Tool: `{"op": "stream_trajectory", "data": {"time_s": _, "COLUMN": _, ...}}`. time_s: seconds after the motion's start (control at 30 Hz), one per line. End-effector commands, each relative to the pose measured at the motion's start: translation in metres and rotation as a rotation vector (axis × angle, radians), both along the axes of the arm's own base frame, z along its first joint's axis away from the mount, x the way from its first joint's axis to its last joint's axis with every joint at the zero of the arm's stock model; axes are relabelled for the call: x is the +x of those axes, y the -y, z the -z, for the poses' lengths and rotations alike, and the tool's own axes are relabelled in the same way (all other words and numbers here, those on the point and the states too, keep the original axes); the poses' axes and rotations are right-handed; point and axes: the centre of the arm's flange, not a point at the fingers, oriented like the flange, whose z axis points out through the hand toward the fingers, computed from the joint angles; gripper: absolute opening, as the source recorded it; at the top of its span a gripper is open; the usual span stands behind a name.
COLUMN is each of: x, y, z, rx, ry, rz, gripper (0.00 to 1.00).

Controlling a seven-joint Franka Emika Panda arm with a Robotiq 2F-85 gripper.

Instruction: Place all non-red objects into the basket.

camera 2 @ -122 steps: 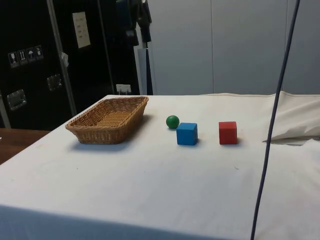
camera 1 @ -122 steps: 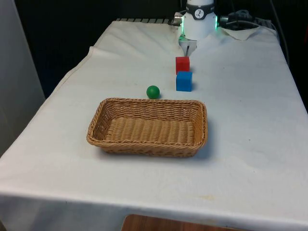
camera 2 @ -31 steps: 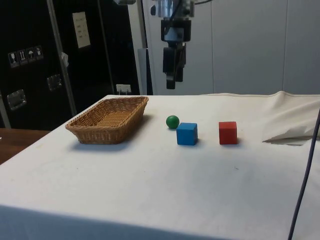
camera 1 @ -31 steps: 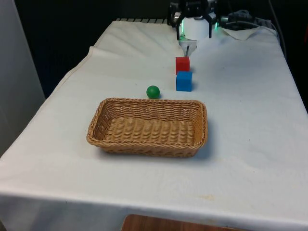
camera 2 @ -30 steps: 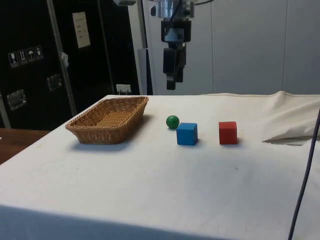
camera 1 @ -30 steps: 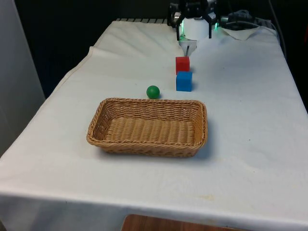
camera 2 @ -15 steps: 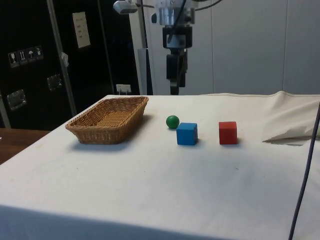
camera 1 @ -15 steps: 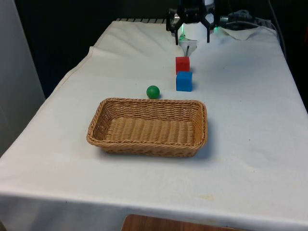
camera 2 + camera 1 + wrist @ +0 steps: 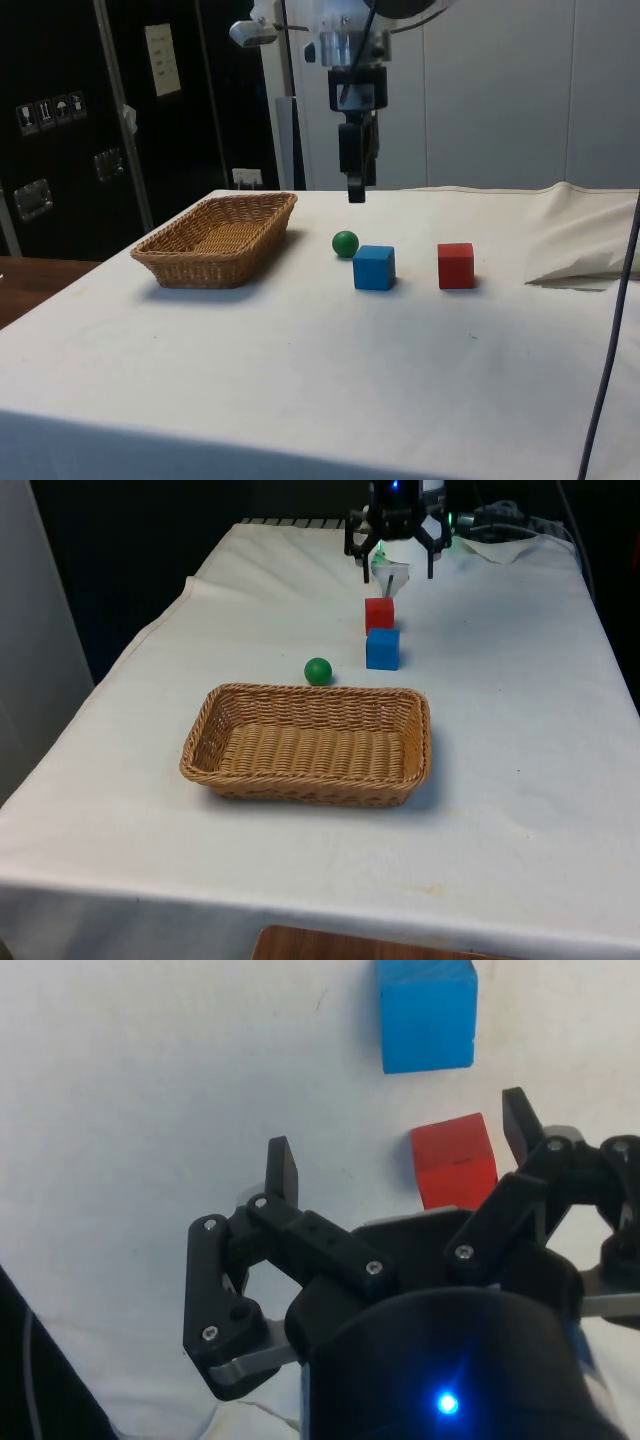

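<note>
My gripper (image 9: 399,575) hangs open and empty in the air above the cubes. The wrist view has its fingers spread wide (image 9: 400,1145), with the red cube (image 9: 455,1160) close to one fingertip (image 9: 520,1120) and the blue cube (image 9: 427,1015) beyond. The blue cube (image 9: 382,648) sits a little apart from the red one on its near side. A green ball (image 9: 318,671) lies just behind the wicker basket (image 9: 300,785), which holds nothing. From the side, the gripper (image 9: 355,195) is well above the ball (image 9: 345,243), blue cube (image 9: 374,268) and red cube (image 9: 456,265).
The basket (image 9: 200,270) stands mid-table on the white cloth. Rumpled cloth (image 9: 585,250) lies bunched at the robot's end of the table. A dark cable (image 9: 560,200) crosses the side view.
The arm has swung into view and come down. Over the last second the gripper dropped lower and shifted towards the cubes. The objects have not moved.
</note>
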Motion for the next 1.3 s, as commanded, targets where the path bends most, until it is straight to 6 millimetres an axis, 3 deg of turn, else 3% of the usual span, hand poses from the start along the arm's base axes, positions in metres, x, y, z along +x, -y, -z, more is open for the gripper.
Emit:
{"op": "stream_trajectory", "data": {"time_s": 0.0, "x": 0.000, "y": 0.000, "z": 0.002, "rx": 0.002, "ry": 0.003, "rz": 0.000, "gripper": 1.00}}
{"op": "stream_trajectory", "data": {"time_s": 0.8, "x": 0.000, "y": 0.022, "z": 0.036, "rx": -0.014, "ry": -0.039, "rz": 0.071, "gripper": 1.00}}
{"op": "stream_trajectory", "data": {"time_s": 1.27, "x": -0.001, "y": 0.023, "z": 0.052, "rx": -0.016, "ry": -0.042, "rz": 0.136, "gripper": 1.00}}
